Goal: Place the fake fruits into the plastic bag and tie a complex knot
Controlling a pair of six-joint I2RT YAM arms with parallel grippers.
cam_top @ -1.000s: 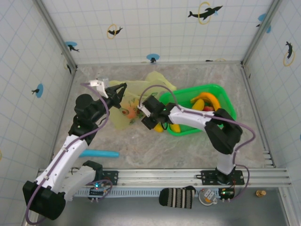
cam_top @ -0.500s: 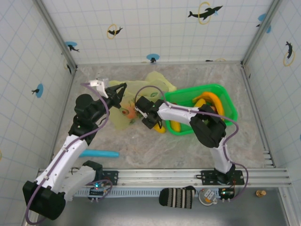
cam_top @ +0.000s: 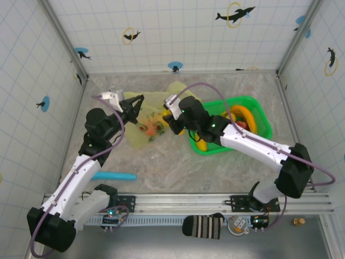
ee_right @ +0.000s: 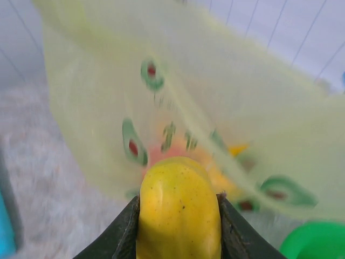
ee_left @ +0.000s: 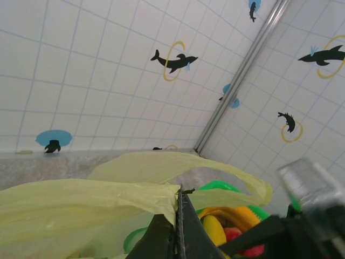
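The plastic bag [cam_top: 152,114], pale yellow-green with avocado prints, lies left of the tray. My left gripper [cam_top: 141,100] is shut on its upper edge and holds it up; in the left wrist view the film [ee_left: 81,205] is pinched between the closed jaws of this gripper [ee_left: 178,200]. My right gripper [ee_right: 179,208] is shut on a yellow fake fruit [ee_right: 179,213], just before the bag's printed wall [ee_right: 215,97]. From above, that gripper [cam_top: 173,124] hangs at the bag's right side. Orange and red fruits [cam_top: 151,128] show through the bag.
A bright green tray [cam_top: 260,109] at the right holds an orange-yellow banana [cam_top: 240,112], a red piece [cam_top: 243,125] and a yellow fruit [cam_top: 202,144]. A teal stick [cam_top: 113,176] lies near the left arm's base. Tiled walls enclose the table.
My right gripper closed on the yellow fruit at the tray's left end and lifted it straight up beside the bag; its elbow swung out right. The left arm stayed still.
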